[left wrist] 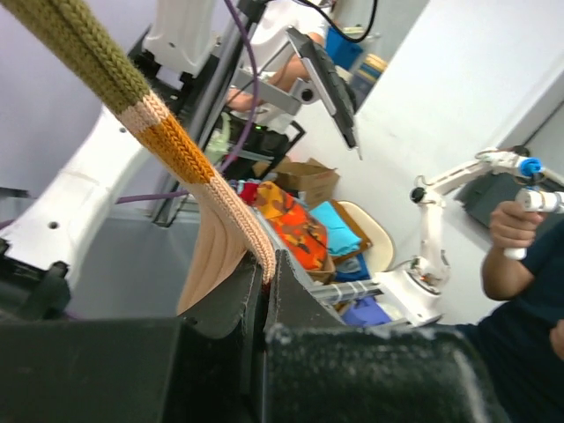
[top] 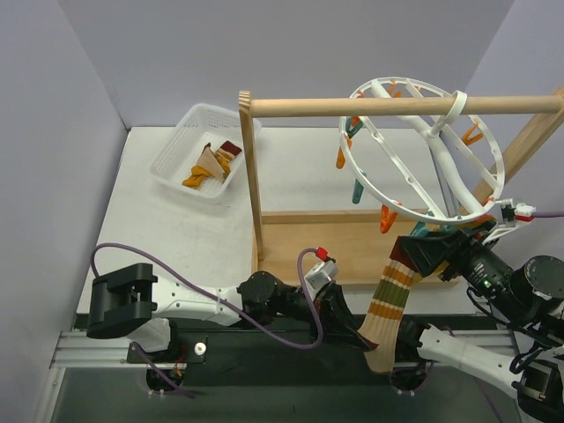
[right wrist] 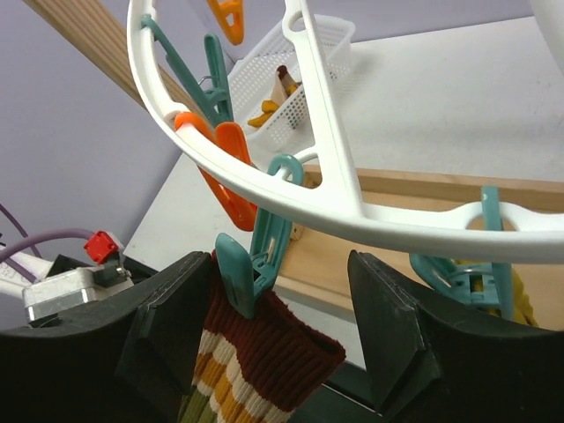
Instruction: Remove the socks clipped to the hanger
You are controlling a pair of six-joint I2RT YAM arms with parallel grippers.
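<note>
The hanger [right wrist: 352,211] hangs from the rack [top: 352,107] over the right side of the table [top: 194,229], most of its clips bare. Some socks [top: 211,166] already lie in the basket [top: 167,163] at the far left corner. One striped sock [top: 392,300] is not yet off: a teal clip [right wrist: 256,264] on the hanger's near rim grips its cuff. The right gripper [right wrist: 278,264] stands open around that clip, and the left gripper [left wrist: 267,273] is clamped on the sock's lower end. A mustard scrap by another clip may be one more sock. The table is white and the walls lilac; a person [left wrist: 529,352] sits beyond.
</note>
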